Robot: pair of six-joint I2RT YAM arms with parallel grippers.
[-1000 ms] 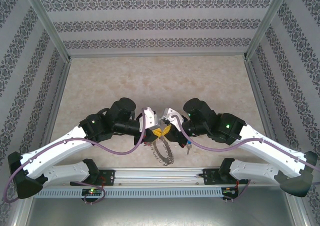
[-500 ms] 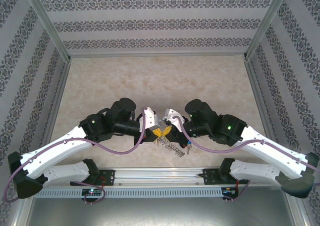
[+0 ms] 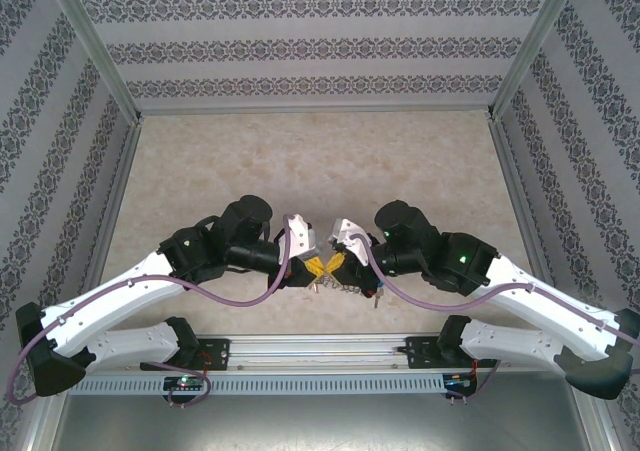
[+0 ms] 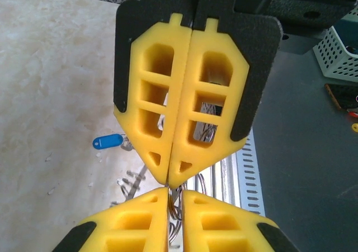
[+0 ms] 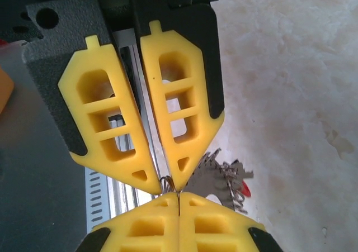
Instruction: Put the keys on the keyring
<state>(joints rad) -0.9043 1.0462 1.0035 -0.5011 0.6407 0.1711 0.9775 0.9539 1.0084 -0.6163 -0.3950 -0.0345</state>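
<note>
My two grippers meet tip to tip near the table's front edge, the left gripper (image 3: 318, 265) facing the right gripper (image 3: 337, 262). The grey keyring (image 5: 215, 179) hangs between and just below them, its toothed rim fringed with wire loops (image 4: 176, 203). My left gripper (image 4: 174, 199) is nearly closed on one of those loops. The right gripper (image 5: 178, 200) is fully shut at the ring's edge. A blue-capped key (image 4: 107, 142) lies by the ring on the table. A red key cap (image 5: 244, 189) peeks out behind the ring.
The metal rail (image 3: 320, 349) at the table's front edge runs just below the grippers. Patterned walls (image 3: 320, 46) enclose the table (image 3: 300, 161) on three sides. A slotted cable duct (image 4: 249, 174) lies beside the rail.
The keyring has swung from hanging edge-on below the grippers to lying flatter, off to the right. The right arm has shifted slightly rightward. Both grippers remain closed tip to tip.
</note>
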